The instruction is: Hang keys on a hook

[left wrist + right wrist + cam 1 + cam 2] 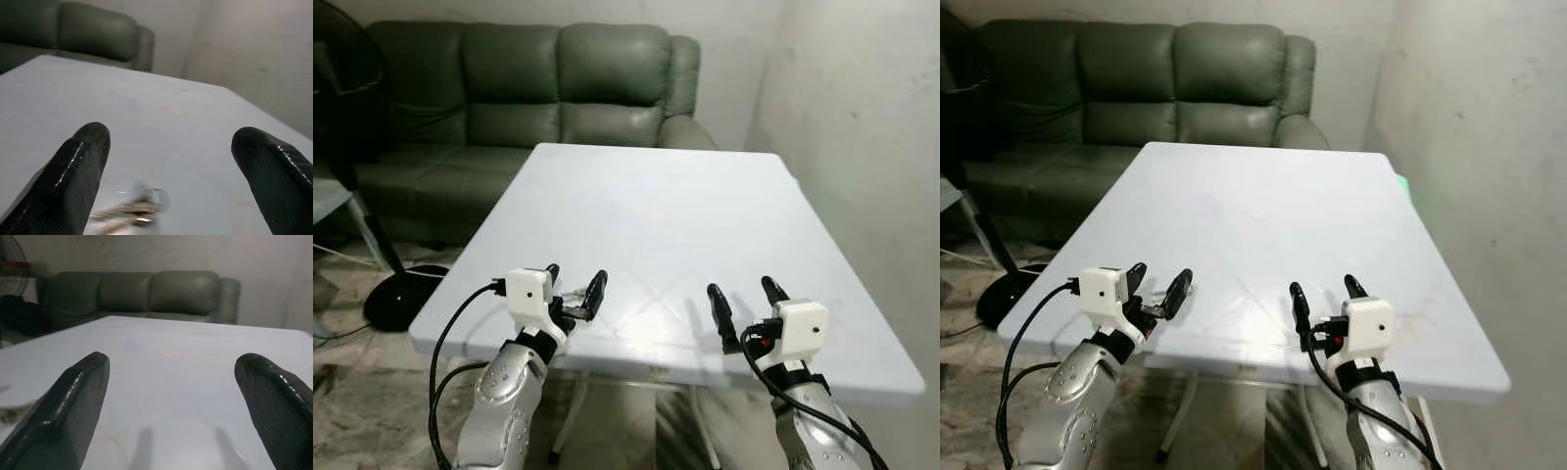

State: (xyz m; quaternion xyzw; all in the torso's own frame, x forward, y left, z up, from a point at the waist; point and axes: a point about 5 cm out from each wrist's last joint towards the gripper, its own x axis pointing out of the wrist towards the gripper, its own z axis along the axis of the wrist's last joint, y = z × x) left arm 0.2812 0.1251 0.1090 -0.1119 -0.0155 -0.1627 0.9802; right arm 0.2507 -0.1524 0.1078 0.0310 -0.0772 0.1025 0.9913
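**A:** So what's in the room? Green sofa (pixel 519 83) at the back, big white table (pixel 656 215) in front of it, black fan base (pixel 401 294) on the floor off to the left.

**B:** Yep. Both arms are at the near edge. Left gripper (pixel 574 287) has its fingers spread, with the keys (pixel 129 211) lying on the table between them. Right gripper (pixel 744 299) is spread too, holding nothing.

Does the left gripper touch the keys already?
Apart. In the left wrist view the keys lie on the table between the open fingers of the left gripper, with bare table on both sides.
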